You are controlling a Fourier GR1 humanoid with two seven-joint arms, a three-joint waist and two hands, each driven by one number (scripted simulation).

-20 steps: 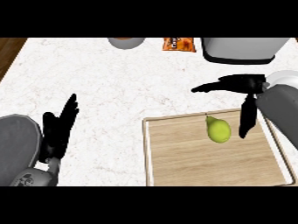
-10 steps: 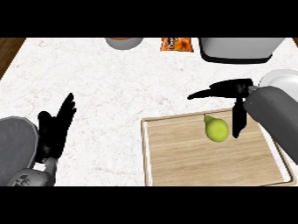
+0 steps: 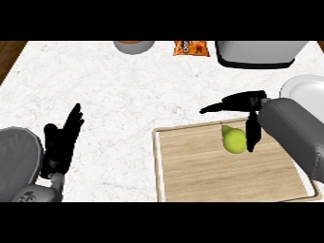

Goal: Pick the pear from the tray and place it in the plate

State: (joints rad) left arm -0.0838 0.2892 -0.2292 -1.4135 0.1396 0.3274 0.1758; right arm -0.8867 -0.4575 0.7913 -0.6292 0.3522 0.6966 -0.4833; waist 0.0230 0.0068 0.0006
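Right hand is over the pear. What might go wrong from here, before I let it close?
1. The right hand is open, its fingers beside the pear rather than round it. Closing may push the pear across the tray instead of catching it.
2. The plate sits close behind the right forearm, partly hidden. A quick swing toward it might knock its rim.

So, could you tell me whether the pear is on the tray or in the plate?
On the wooden tray: the pear lies near its far edge, well apart from the white plate.
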